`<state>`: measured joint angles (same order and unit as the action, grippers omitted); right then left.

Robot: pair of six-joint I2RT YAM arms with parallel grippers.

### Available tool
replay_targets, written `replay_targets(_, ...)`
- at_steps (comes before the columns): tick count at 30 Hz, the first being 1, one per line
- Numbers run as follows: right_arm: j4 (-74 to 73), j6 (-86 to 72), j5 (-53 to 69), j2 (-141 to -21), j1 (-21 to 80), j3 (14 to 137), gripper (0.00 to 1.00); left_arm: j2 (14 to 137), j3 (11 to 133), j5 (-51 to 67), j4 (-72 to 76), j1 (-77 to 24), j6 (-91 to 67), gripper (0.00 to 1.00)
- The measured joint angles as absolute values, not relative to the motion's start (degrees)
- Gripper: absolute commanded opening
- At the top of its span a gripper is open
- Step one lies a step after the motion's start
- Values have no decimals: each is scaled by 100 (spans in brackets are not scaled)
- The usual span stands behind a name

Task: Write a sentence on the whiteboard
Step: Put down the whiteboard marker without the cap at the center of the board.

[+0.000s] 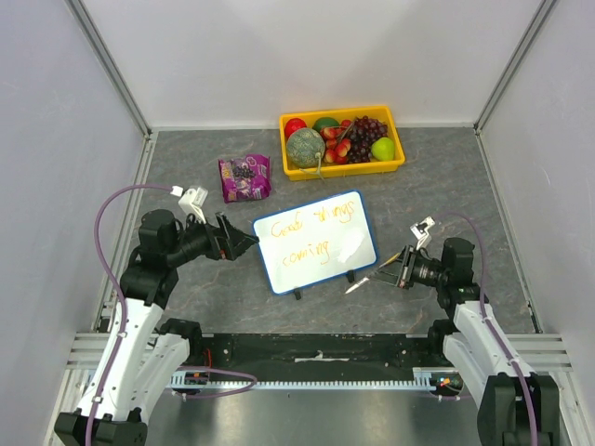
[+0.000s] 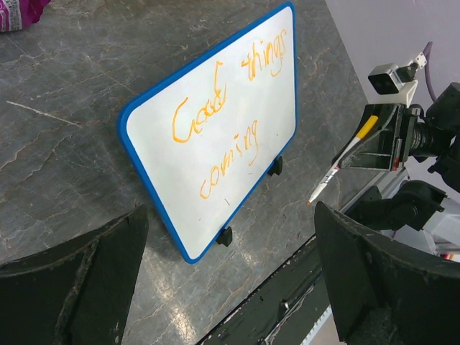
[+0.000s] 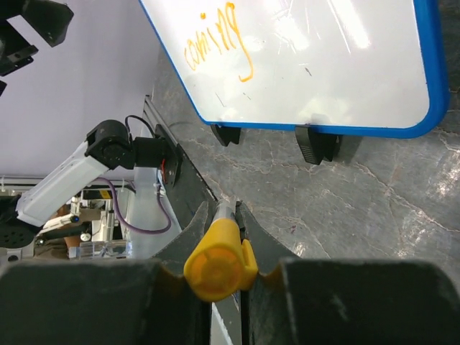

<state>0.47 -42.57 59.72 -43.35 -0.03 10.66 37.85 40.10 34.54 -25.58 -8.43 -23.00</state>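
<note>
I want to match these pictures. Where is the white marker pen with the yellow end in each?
Top external: white marker pen with the yellow end, lower right, beside the blue-rimmed white whiteboard.
Left wrist: pen at right, past the whiteboard.
Right wrist: pen bottom centre, below the whiteboard.
Shared landmark: the whiteboard.

Bright, even light falls from above, leaving only soft, short shadows on the table [image 1: 521, 186]. A pale glare patch sits on the whiteboard [image 1: 316, 242] in the top view and streaks across it in the right wrist view. The left gripper [image 2: 230, 215], close to its lens, looks dark and soft-edged.
</note>
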Motion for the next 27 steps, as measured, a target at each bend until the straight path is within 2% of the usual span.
replay_targets(14, 259, -4261, 6283, -4462, -126, 755, 0, 3907, 3992, 3446, -2602, -843, -2300, 100)
replay_targets(27, -674, -3739, 5297, -5297, -130, 770, 12, 3942, 3992, 3433, -2646, -843, -2300, 99)
